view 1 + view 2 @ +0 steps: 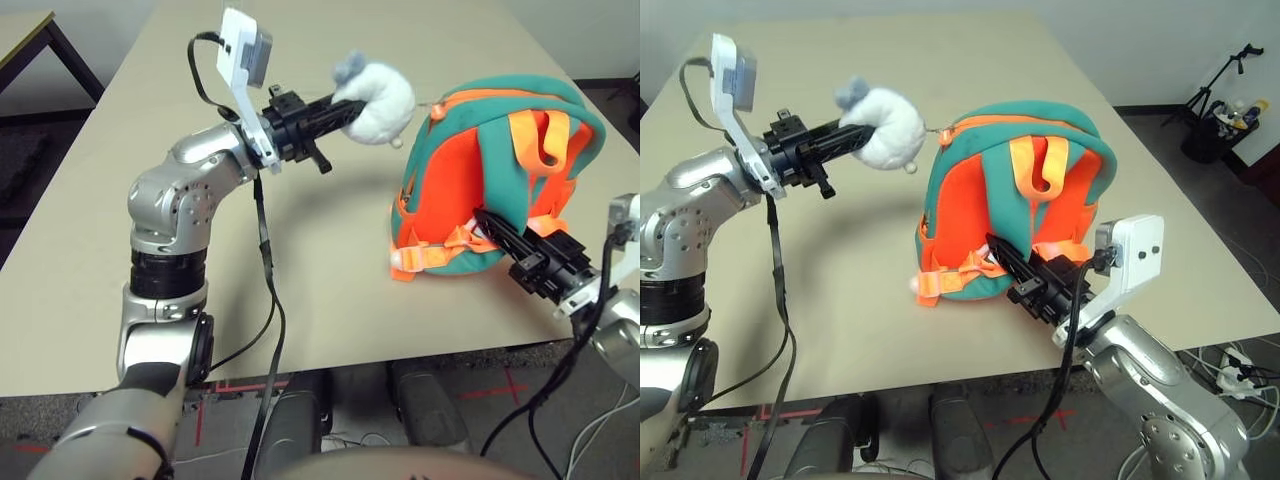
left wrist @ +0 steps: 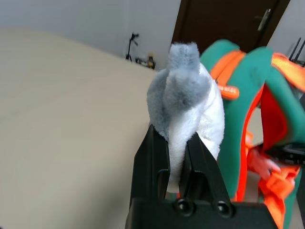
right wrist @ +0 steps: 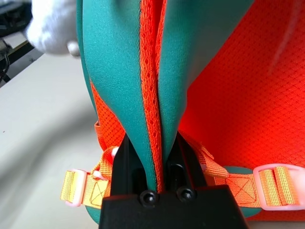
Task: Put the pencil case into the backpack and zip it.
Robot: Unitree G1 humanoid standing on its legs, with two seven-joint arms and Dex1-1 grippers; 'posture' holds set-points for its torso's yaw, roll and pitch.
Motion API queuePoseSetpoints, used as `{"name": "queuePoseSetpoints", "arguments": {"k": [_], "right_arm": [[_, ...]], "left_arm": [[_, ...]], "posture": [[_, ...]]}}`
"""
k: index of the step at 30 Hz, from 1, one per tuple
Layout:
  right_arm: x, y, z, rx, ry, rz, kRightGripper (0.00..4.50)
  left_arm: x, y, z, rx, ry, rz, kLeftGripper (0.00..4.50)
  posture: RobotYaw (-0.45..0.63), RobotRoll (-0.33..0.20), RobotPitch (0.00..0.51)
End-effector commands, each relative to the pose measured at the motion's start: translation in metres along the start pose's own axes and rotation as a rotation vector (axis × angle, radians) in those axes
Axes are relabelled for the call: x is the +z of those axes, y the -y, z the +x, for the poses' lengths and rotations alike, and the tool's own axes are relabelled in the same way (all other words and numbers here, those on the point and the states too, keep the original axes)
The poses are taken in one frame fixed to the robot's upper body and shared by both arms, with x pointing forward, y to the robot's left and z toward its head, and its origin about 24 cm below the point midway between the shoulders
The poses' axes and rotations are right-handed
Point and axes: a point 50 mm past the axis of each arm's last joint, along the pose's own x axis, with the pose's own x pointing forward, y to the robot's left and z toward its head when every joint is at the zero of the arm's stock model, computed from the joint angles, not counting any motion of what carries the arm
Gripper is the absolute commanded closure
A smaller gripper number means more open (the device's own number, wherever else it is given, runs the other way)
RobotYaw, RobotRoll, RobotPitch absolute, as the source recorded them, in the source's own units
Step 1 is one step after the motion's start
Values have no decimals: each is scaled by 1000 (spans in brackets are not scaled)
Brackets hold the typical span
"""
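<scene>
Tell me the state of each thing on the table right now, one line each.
Teal and orange backpack: upright on table, orange back panel facing the robot.
Grey-white plush charm: lifted, pinched by left gripper.
Left gripper: shut on charm.
Right gripper: shut on backpack's shoulder strap.

A broad beige counter [image 1: 330,300] with a plain matte top carried the scene. The small teal backpack [image 1: 985,130] stood directly on it toward the right side, upright on its base, with its bright orange back panel and orange straps facing the near edge. An orange strap end with a pale buckle lay on the surface at its lower left corner.
</scene>
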Motion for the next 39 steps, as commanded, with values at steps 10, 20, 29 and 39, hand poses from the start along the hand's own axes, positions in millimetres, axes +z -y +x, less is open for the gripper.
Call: {"name": "queuePoseSetpoints", "arguments": {"k": [10,20,29,39], "right_arm": [[-12,2,-2,-11,-38,23,4271],[-14,2,-1,-12,-32,28,4271],[-14,1,-1,-21,-25,28,4271],[-13,2,-1,-21,-19,23,4271]], "left_arm": [[-52,-10,-16,79,-184,-148,4351],[-95,-8,-10,58,-308,-253,4351],[-134,7,-9,-75,-472,-301,4351],[-116,10,-7,-128,-379,-247,4352]], "posture": [[-182,0,158],[-186,0,162],[-207,0,165],[-202,0,155]]}}
